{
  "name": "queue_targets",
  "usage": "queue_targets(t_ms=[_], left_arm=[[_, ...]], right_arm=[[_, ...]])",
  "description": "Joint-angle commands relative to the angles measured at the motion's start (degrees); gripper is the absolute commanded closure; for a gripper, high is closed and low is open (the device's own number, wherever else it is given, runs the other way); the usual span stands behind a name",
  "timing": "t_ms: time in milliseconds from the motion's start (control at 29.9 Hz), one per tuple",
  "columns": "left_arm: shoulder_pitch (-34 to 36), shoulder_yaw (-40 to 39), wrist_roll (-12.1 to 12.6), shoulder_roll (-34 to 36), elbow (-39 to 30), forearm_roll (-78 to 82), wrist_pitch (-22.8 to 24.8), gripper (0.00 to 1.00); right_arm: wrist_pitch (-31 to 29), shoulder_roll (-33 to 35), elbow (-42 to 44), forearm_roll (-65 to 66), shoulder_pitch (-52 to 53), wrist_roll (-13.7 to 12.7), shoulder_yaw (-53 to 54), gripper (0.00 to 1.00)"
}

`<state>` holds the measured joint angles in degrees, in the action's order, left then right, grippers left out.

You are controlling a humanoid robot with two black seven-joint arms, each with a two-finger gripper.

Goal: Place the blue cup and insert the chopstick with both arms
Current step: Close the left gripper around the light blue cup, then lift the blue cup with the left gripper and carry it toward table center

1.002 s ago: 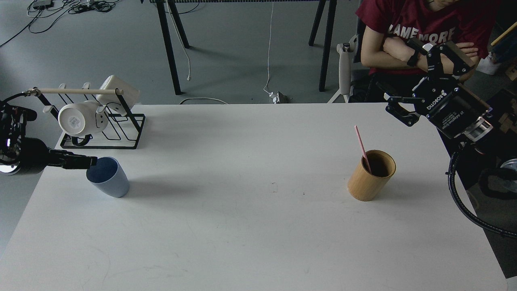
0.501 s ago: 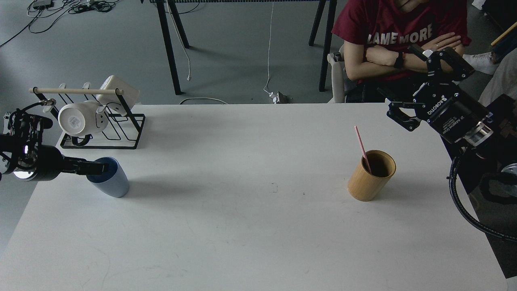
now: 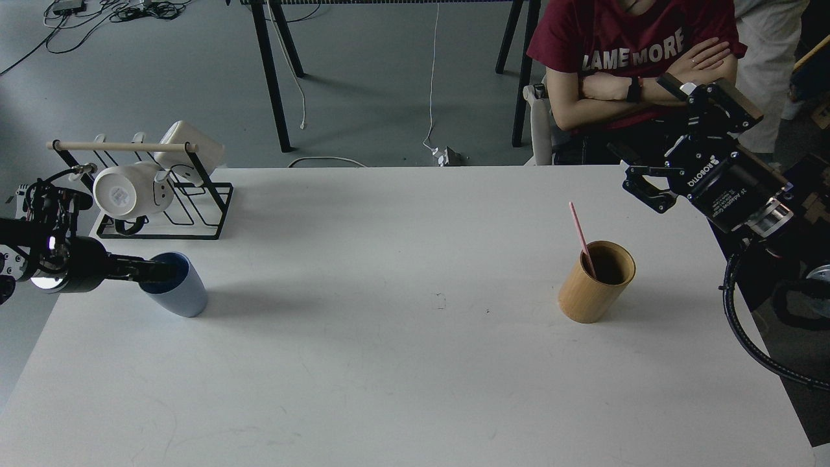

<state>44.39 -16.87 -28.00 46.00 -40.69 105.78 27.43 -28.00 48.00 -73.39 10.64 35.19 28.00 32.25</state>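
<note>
The light-blue cup (image 3: 183,297) stands upright at the table's left side, near the mug rack. My left gripper (image 3: 165,271) comes in steeply down from the left, and its dark fingers lie at the cup's rim, over the dark mouth. They read as one dark bar, so their state is unclear. The pink chopstick (image 3: 578,232) leans inside a tan bamboo cylinder (image 3: 589,288) on the right side of the table. My right gripper (image 3: 631,179) hovers above and to the right of the cylinder, open and holding nothing.
A black wire rack (image 3: 194,214) holding white mugs (image 3: 126,190) stands at the back left, close behind the cup. A person in a red shirt (image 3: 622,45) sits past the table's far right edge, behind my right arm.
My left gripper has moved down and slightly right, from the cup's rim to over its mouth. The right gripper shifted only slightly. The person behind has moved left.
</note>
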Motion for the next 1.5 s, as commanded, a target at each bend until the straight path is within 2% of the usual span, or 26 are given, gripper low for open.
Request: queue_targets(t_ms=[0, 100, 200, 401, 635, 835, 902, 1002, 1069, 1236, 1470], left_arm=[[-0.1, 0.1, 0.0, 0.1, 0.0, 0.0, -1.2, 0.52], [-0.1, 0.3, 0.0, 0.2, 0.0, 0.1, -1.5, 0.66], [0.0, 0.7, 0.0, 0.2, 0.0, 0.0, -1.9, 0.76], [-0.1, 1.3, 0.0, 0.5, -0.2, 0.1, -2.5, 0.89], [0.3, 1.1, 0.0, 0.9, -1.2, -0.1, -3.4, 0.95], [1.2, 0.3, 0.0, 3.9, -7.6, -3.1, -2.7, 0.95], [3.1, 0.4, 0.0, 4.0, -10.3, -4.6, -2.4, 0.95], [6.3, 1.1, 0.0, 2.7, -10.7, -5.1, -1.9, 0.95], [8.7, 1.2, 0.0, 0.4, -10.7, -4.6, 0.4, 0.95], [14.0, 2.6, 0.0, -10.2, -10.0, -1.9, 0.6, 0.95], [22.8, 14.5, 0.0, -26.6, 0.3, -1.3, 0.6, 0.95]], right_arm=[[0.0, 0.3, 0.0, 0.0, -0.3, 0.0, 0.0, 0.01], [0.0, 0.4, -0.1, 0.0, -0.5, 0.0, 0.0, 0.01], [0.0, 0.4, 0.0, 0.0, -0.5, 0.0, 0.0, 0.01], [0.0, 0.5, 0.0, 0.0, -0.5, 0.0, 0.0, 0.01], [0.0, 0.5, 0.0, -0.1, -0.5, 0.0, 0.0, 0.01], [0.0, 0.7, 0.8, -0.4, -0.5, 0.0, 0.7, 0.01], [0.0, 0.9, 1.9, -0.6, -0.5, 0.0, 2.4, 0.01], [0.0, 1.0, 3.7, -1.1, -0.5, 0.0, 5.0, 0.01], [0.0, 1.0, 5.2, -2.0, -0.5, 0.0, 5.9, 0.01], [0.0, 1.0, 8.4, -4.0, -0.5, 0.0, 6.5, 0.01], [0.0, 0.9, 12.5, -6.8, -0.5, 0.0, 8.7, 0.01]])
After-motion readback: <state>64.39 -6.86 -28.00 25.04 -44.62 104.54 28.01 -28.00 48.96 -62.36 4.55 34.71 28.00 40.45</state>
